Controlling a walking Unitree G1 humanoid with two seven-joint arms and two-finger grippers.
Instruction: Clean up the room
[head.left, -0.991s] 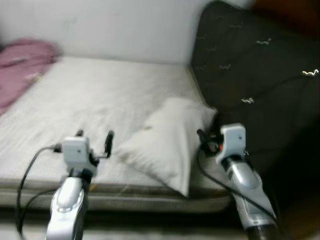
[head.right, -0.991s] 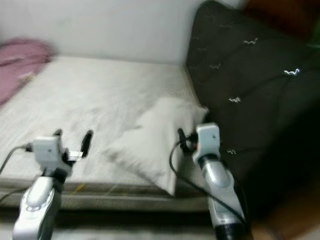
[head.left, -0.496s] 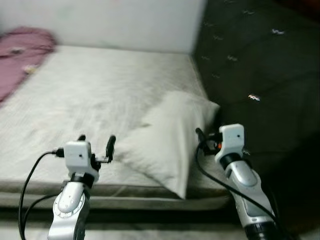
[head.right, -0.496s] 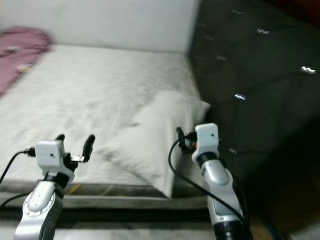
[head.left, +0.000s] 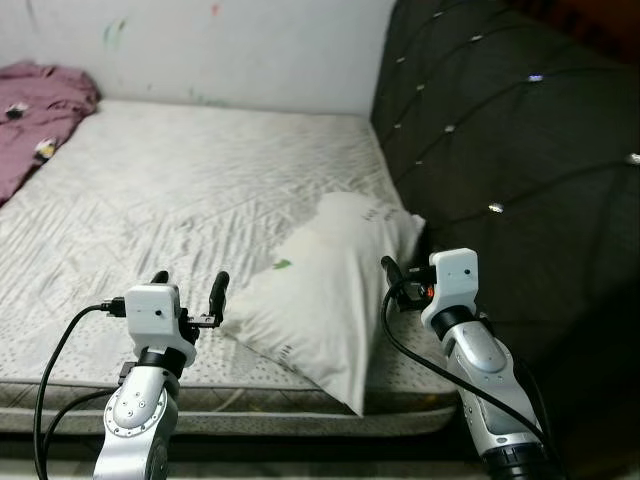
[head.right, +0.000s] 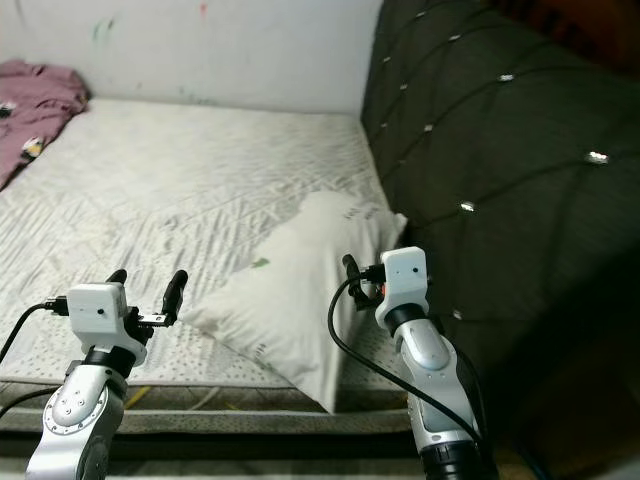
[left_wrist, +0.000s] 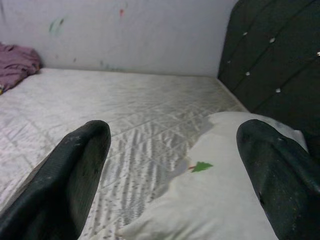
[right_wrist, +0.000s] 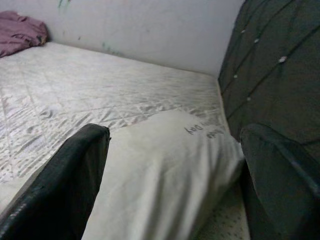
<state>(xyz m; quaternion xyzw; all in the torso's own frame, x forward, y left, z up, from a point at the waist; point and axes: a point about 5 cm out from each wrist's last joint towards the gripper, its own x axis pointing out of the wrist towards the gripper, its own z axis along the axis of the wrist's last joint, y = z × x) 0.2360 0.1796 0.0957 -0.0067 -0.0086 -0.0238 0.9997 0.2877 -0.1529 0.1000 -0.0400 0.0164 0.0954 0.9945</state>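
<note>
A white pillow (head.left: 325, 295) lies on the bare quilted mattress (head.left: 180, 190), at the near corner beside the dark tufted headboard (head.left: 500, 130); one end rests close against the headboard and the other end reaches the mattress's front edge. A small green mark (left_wrist: 201, 166) shows on its upper face, and some grey printing near the headboard end. The left gripper (head.left: 188, 286) hovers at the front edge of the mattress, just beside the pillow's nearer end, its two black fingers (left_wrist: 75, 170) spread wide apart with nothing between them. The right gripper (head.left: 392, 276) is held on the other side of the pillow, between it and the headboard, close to the pillow's edge; in the right wrist view its fingers (right_wrist: 70, 180) likewise stand wide apart and grip nothing, with the pillow lying ahead of them. Neither gripper can be seen touching the pillow. At the far left corner of the mattress, against the white wall (head.left: 220, 45), lies a heap of pink cloth (head.left: 40, 105).
</note>
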